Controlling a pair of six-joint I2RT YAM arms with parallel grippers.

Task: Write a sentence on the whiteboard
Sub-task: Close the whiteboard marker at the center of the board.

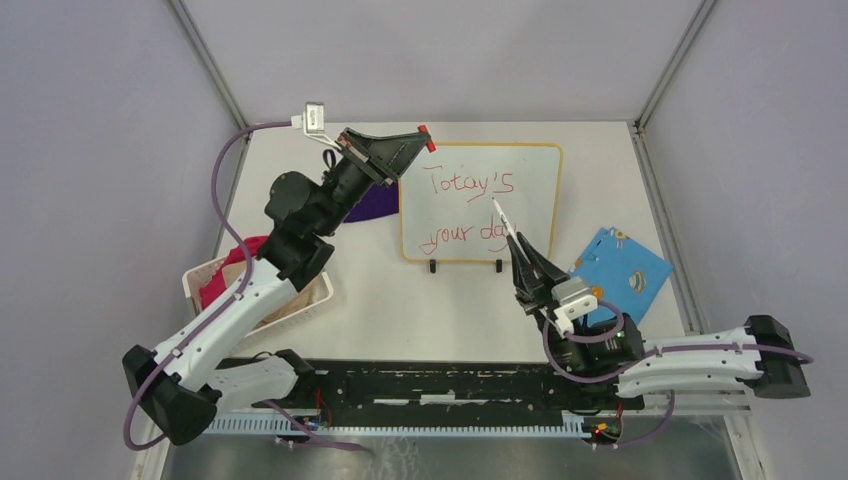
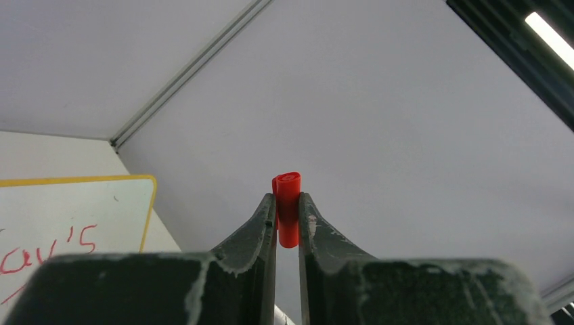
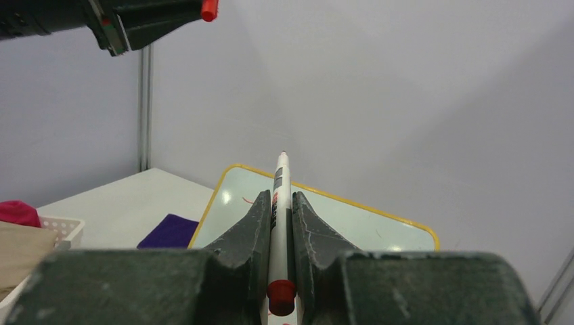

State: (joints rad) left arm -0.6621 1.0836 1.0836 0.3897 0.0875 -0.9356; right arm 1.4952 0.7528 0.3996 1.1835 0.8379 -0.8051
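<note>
The whiteboard (image 1: 540,170) lies at mid table with a yellow frame and two black feet. The sentence (image 1: 468,184) is in red, two lines, "Totay's your da" with the last letter partly behind the marker. My right gripper (image 1: 517,255) is shut on the white marker (image 1: 504,220), its tip seen between the two lines. In the right wrist view the marker (image 3: 279,189) runs between the fingers over the board (image 3: 352,220). My left gripper (image 1: 420,140) is shut on the red cap (image 1: 425,136), raised by the board's top left corner; the cap (image 2: 287,203) shows pinched between the fingers.
A blue card (image 1: 620,272) lies right of the whiteboard. A purple cloth (image 1: 368,208) lies left of the board, partly under the left arm. A white basket (image 1: 318,292) with red and tan cloth stands at the left. Grey enclosure walls stand around.
</note>
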